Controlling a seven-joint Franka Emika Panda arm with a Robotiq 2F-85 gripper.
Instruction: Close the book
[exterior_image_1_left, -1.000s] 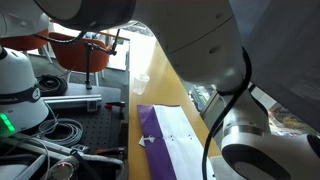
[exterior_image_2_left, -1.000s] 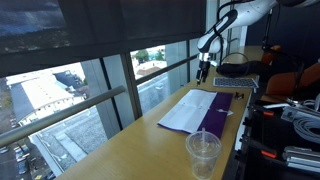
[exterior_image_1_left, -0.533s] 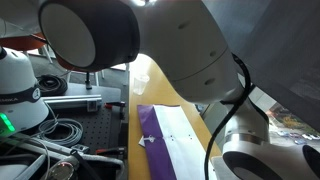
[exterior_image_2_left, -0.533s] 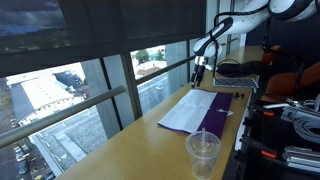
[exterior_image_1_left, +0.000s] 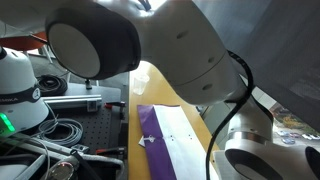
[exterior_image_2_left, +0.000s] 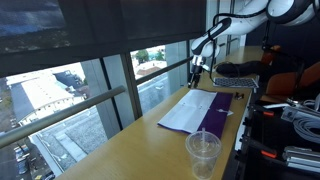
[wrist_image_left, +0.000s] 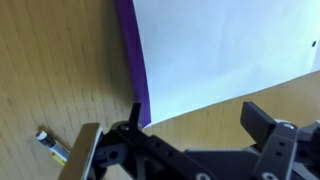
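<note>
The book lies open on the wooden table, with white pages (exterior_image_2_left: 190, 108) and a purple cover edge (exterior_image_2_left: 216, 113). It also shows in an exterior view (exterior_image_1_left: 168, 135), partly behind the arm. In the wrist view the white page (wrist_image_left: 220, 50) fills the top, with the purple edge (wrist_image_left: 130, 60) along its left. My gripper (exterior_image_2_left: 197, 68) hangs above the far end of the book. In the wrist view the gripper (wrist_image_left: 180, 132) is open and empty over bare wood just past the page's edge.
A clear plastic cup (exterior_image_2_left: 203, 153) stands at the near end of the table and shows again in an exterior view (exterior_image_1_left: 140, 82). A small metal piece (wrist_image_left: 50, 146) lies on the wood. Cables and a window (exterior_image_2_left: 90, 80) flank the table.
The arm has swung toward the window side and come a little lower over the far end of the book. The book has not moved.
</note>
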